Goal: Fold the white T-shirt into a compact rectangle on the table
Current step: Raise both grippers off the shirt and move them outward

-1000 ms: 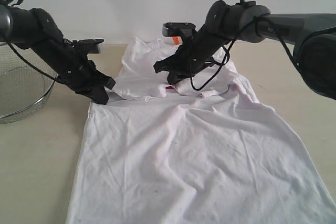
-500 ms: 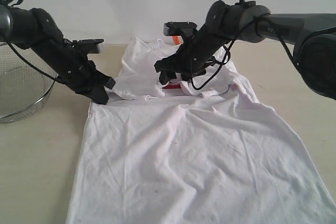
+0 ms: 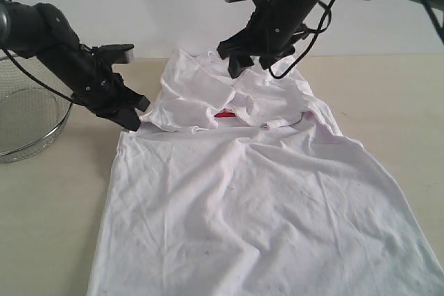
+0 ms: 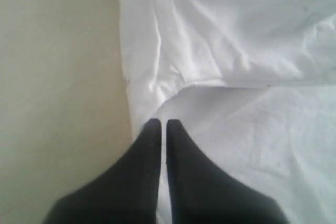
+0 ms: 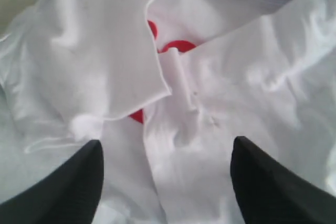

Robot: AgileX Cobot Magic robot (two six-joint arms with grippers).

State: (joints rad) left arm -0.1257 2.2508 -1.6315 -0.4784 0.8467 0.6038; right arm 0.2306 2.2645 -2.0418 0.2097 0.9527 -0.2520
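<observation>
The white T-shirt [image 3: 250, 192] lies spread on the table [image 3: 55, 206] with both sleeves folded in over the chest. A bit of red lettering [image 3: 223, 113] shows between the sleeves, and the right wrist view shows the lettering [image 5: 178, 45] too. My left gripper [image 3: 133, 120] sits at the shirt's left edge by the folded sleeve. Its fingers [image 4: 149, 145] are shut with a thin strip of white cloth between them. My right gripper [image 3: 246, 62] hangs open above the collar end. Below its wide-apart jaws lie the folded sleeves [image 5: 173, 103], with nothing held.
A round wire-mesh basket [image 3: 28, 123] stands at the left edge of the table, just behind my left arm. A pale wall runs along the back. Bare tabletop lies on both sides of the shirt.
My right gripper opened, let go of the right sleeve and rose up and back; the sleeve now rests on the chest. My left gripper shifted only slightly, still shut.
</observation>
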